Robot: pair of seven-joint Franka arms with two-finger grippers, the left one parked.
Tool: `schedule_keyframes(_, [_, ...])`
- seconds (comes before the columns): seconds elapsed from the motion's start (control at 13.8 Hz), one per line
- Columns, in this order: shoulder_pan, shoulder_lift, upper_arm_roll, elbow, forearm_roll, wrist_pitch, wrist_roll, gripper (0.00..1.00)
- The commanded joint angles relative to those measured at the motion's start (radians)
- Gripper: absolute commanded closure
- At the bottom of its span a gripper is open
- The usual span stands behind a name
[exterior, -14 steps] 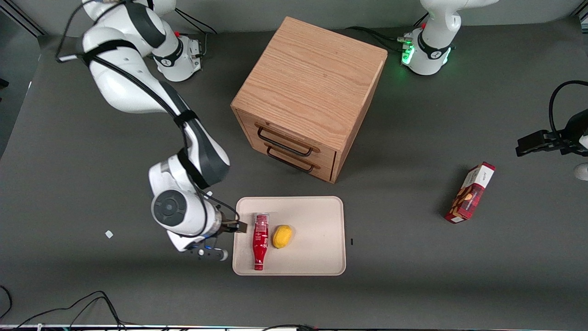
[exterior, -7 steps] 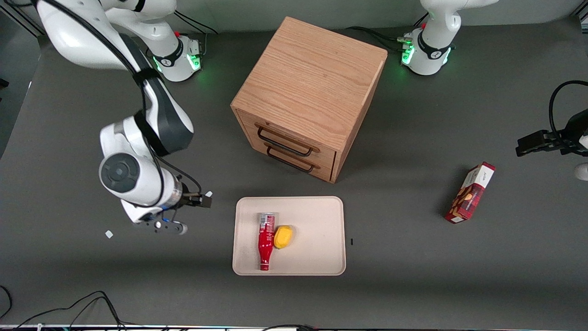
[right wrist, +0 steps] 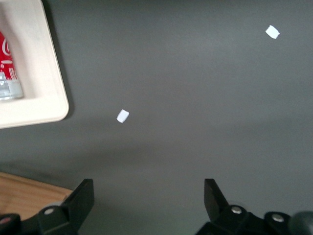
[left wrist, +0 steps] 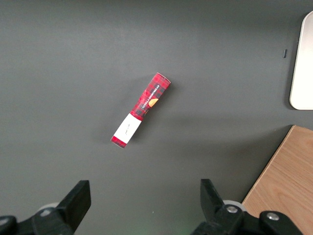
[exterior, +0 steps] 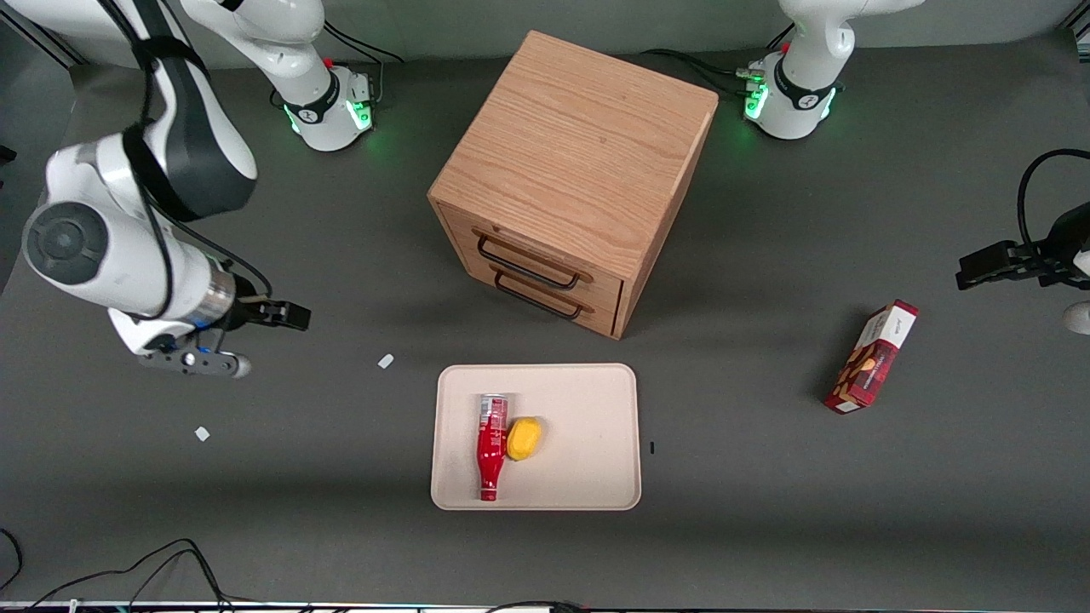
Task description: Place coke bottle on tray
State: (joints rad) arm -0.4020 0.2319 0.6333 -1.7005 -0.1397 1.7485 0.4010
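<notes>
The red coke bottle [exterior: 490, 447] lies flat on the cream-beige tray [exterior: 588, 409], its cap toward the front camera and its silvery base toward the cabinet. It rests against a yellow lemon [exterior: 524, 438]. My right gripper [exterior: 294, 316] is open and empty, raised above the bare table toward the working arm's end, well away from the tray. In the right wrist view the gripper [right wrist: 149, 196] has its fingers wide apart over the grey table, with the tray's corner [right wrist: 46, 105] and part of the bottle [right wrist: 7, 58] in sight.
A wooden drawer cabinet [exterior: 570, 179] stands farther from the front camera than the tray. A red snack box [exterior: 871, 358] lies toward the parked arm's end, also in the left wrist view [left wrist: 141, 109]. Small white scraps [exterior: 386, 361] [exterior: 202, 433] lie on the table.
My gripper has pulled away from the tray toward the working arm's end and risen. The bottle rolled against the lemon, then stayed still on the tray.
</notes>
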Motion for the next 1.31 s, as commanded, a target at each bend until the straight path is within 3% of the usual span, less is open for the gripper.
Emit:
schedule_keyframes(0.0, [-0.19, -0.088, 0.146, -0.07, 0.022, -0.059, -0.12, 0.0])
schedule_keyframes(0.07, [-0.189, -0.107, 0.131, -0.065, 0.023, -0.09, -0.166, 0.0])
schedule_keyframes(0.22, [-0.14, -0.178, 0.035, -0.068, 0.104, -0.116, -0.232, 0.0])
schedule_keyframes(0.44, [0.093, -0.281, -0.237, -0.106, 0.181, -0.129, -0.267, 0.0])
schedule_keyframes(0.65, [0.335, -0.364, -0.47, -0.163, 0.184, -0.129, -0.261, 0.0])
schedule_keyframes(0.73, [0.377, -0.377, -0.515, -0.171, 0.198, -0.129, -0.261, 0.0])
schedule_keyframes(1.02, [0.468, -0.367, -0.572, -0.163, 0.22, -0.129, -0.215, 0.0])
schedule_keyframes(1.24, [0.47, -0.367, -0.58, -0.159, 0.22, -0.129, -0.214, 0.0])
